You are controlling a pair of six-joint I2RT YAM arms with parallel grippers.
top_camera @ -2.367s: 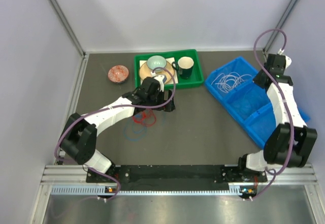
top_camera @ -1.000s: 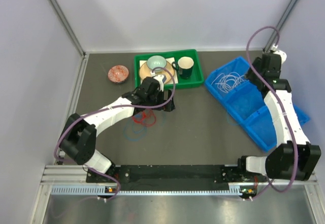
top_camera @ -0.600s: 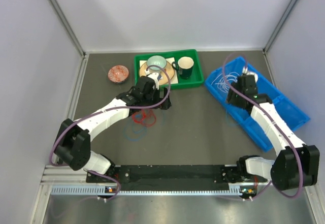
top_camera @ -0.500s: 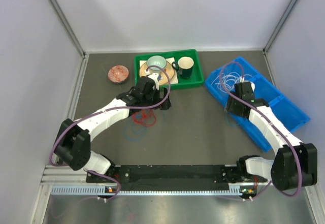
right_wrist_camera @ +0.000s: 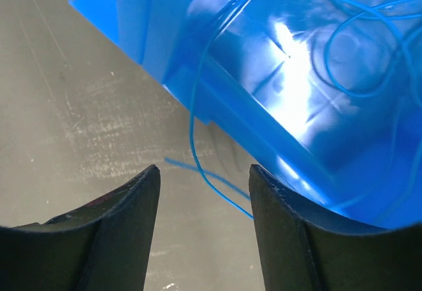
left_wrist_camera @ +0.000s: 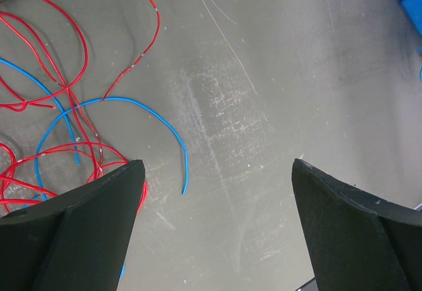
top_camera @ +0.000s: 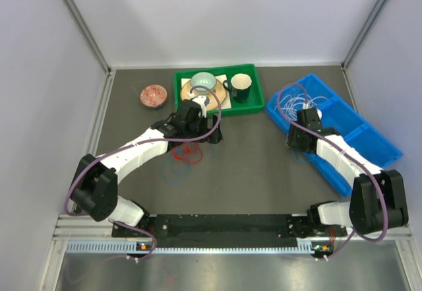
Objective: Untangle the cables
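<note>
The red cable (top_camera: 188,152) lies in a tangle on the table with loops of a blue cable (top_camera: 174,172) under my left arm. In the left wrist view the red cable (left_wrist_camera: 59,80) and the blue cable (left_wrist_camera: 142,109) cross at the left. My left gripper (left_wrist_camera: 216,167) hangs wide open over bare table just right of them, holding nothing. The white cable (top_camera: 298,102) is coiled in the blue bin (top_camera: 369,139). A thin blue cable (right_wrist_camera: 196,106) drapes over the bin wall (right_wrist_camera: 217,99) down to the table, passing between the fingers of my open right gripper (right_wrist_camera: 204,169).
A green tray (top_camera: 250,106) at the back holds a pale bowl (top_camera: 203,80), a wooden plate and a dark cup (top_camera: 240,85). A small red dish (top_camera: 153,95) sits left of it. White walls and metal rails enclose the table.
My right arm has swung from above the bin's far side down to its near-left edge, beside the hanging blue cable. The left arm shifted slightly back; its jaws stayed wide.
</note>
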